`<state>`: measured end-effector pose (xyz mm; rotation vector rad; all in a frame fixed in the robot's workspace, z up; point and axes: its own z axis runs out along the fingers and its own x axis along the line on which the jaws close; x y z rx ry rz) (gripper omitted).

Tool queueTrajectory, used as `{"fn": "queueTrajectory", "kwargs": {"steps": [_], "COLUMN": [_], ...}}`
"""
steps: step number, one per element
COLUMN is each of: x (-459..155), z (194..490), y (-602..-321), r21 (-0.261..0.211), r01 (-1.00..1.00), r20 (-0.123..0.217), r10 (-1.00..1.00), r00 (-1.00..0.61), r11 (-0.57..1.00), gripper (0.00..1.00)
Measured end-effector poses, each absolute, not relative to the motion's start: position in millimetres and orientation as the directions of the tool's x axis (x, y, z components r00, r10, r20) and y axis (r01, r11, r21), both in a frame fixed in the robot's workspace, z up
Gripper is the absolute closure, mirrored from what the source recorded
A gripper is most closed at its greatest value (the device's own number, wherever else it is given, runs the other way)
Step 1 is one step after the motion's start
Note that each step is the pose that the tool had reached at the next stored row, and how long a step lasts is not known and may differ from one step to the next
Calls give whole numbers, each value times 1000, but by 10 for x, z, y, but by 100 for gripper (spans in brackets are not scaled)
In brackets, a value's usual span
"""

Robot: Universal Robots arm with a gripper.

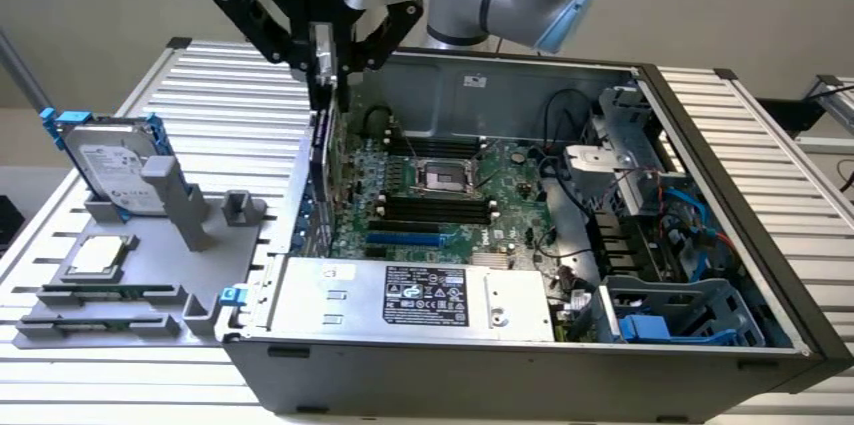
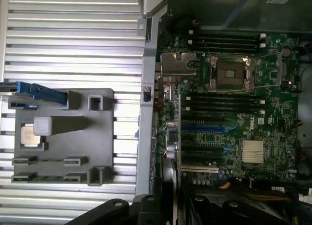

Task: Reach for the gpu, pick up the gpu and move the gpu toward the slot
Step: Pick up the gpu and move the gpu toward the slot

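Hand point(image 1: 324, 70) clamped on the one gpu point(image 1: 320, 160), held edge-on above the left wall of the open computer case point(image 1: 747, 245).

On the ribbed desk point(image 1: 227, 95) beside the case: one grey holder tray point(image 1: 200, 235), carrying one hard drive point(image 1: 114, 170) with blue rails and one square processor chip point(image 1: 100, 257). Inside the case: one green motherboard point(image 1: 454, 195), one power supply point(image 1: 414, 295). In the wrist view, gpu bracket point(image 2: 176, 65) over the motherboard edge.

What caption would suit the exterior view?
Robot claw holding the gpu upright over the open computer case.
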<state>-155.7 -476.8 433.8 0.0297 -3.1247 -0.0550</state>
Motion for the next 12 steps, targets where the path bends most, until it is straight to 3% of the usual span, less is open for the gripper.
{"fn": "queueTrajectory", "kwargs": {"steps": [12], "x": [-1011], "z": [4316], "y": [-4767], "r21": [36], "r01": [-18], "r20": [32], "r10": [-19], "r00": [-999], "r11": [999], "gripper": [74]}}
